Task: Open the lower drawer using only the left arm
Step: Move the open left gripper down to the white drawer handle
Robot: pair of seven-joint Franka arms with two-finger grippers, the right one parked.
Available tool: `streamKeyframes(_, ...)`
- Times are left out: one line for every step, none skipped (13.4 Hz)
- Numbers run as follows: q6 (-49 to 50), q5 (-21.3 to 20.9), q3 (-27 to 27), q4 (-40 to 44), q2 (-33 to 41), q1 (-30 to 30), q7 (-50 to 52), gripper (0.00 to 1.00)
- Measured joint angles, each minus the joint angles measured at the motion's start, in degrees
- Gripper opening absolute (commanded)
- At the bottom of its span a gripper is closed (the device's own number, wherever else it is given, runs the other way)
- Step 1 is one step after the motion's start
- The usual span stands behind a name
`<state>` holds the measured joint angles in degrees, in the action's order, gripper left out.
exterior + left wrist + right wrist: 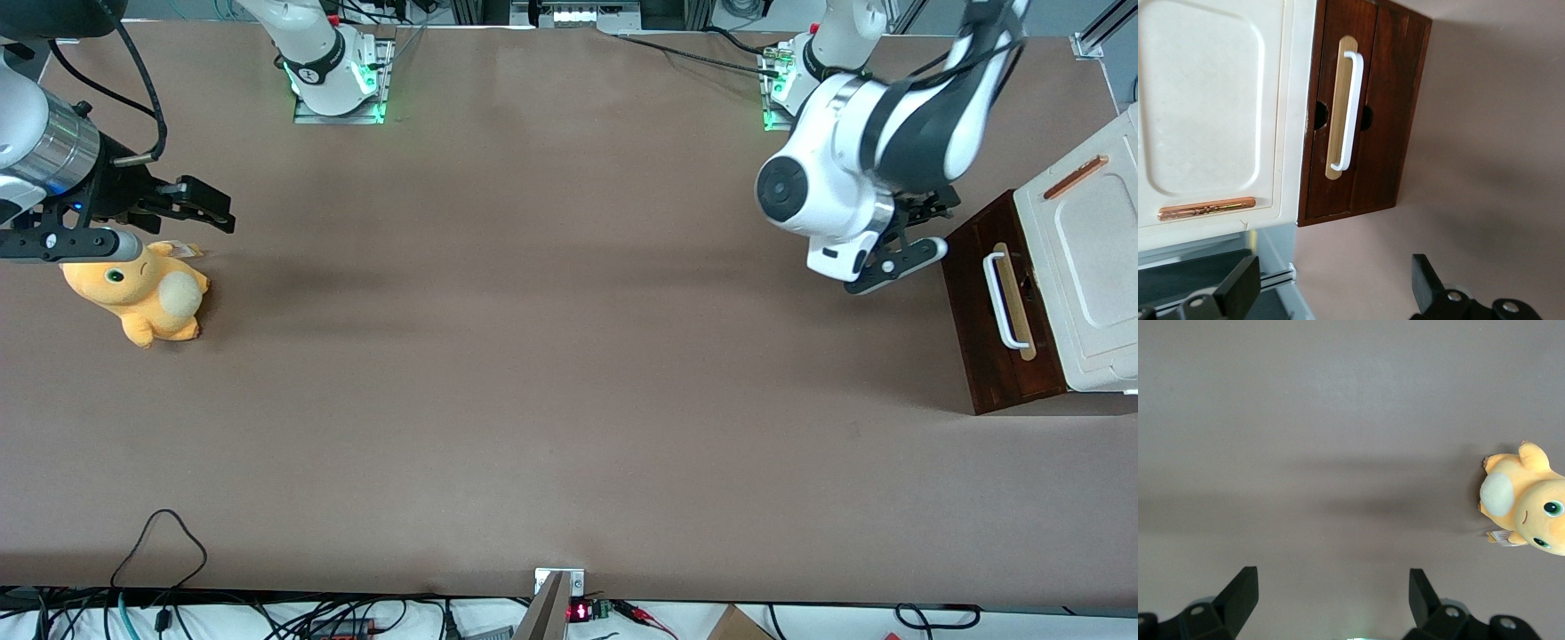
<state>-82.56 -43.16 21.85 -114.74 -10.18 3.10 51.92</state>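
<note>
Dark brown lower drawer (1365,120), white bar handle (1346,110) on the upper one, hand (1331,293) spread wide nearby

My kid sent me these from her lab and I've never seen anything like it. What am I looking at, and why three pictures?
It is one moment seen by three cameras. The front view looks down on a brown table with two white robot arms. The other two pictures come from cameras on the arms' wrists.

The left arm does the work. Its gripper hovers in front of the lower drawer, a dark brown drawer front below the one with a white bar handle. Its fingers are open and hold nothing; they are not touching the handle.

Above the drawers sits a cream-white panel with an orange-brown strip. A yellow plush toy lies toward the parked arm's end.
</note>
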Motion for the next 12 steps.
streamKeyframes(0.0, -0.3, 0.0, -0.5, -0.3, 0.0, 0.3, 1.0)
streamKeyframes(0.0, -0.3, 0.0, -0.6, -0.3, 0.0, 0.1, 1.0)
streamKeyframes(0.0, -0.3, 0.0, -0.5, -0.2, 0.0, -0.8, 1.0)
streamKeyframes(-0.1, -0.3, 0.0, -0.5, -0.1, 0.0, -1.9, 1.0)
streamKeyframes(-0.1, -0.3, 0.0, -0.6, -0.2, -0.1, -2.6, 1.0)
streamKeyframes(0.0, -0.5, 0.0, -0.9, -0.4, -0.1, -3.1, 1.0)
streamKeyframes(0.1, -1.8, -0.1, -1.7, -1.0, -0.1, -3.6, 1.0)
streamKeyframes(0.3, -4.9, -0.1, -2.9, -2.1, -0.1, -3.8, 1.0)
streamKeyframes(0.3, -8.3, -0.1, -4.3, -3.6, -0.1, -3.8, 1.0)
streamKeyframes(0.4, -11.2, -0.2, -5.2, -5.4, -0.1, -3.8, 1.0)
streamKeyframes(0.7, -14.4, -0.3, -5.7, -7.5, -0.1, -3.8, 1.0)
streamKeyframes(1.6, -17.8, -0.5, -6.2, -9.7, -0.1, -3.7, 0.99)
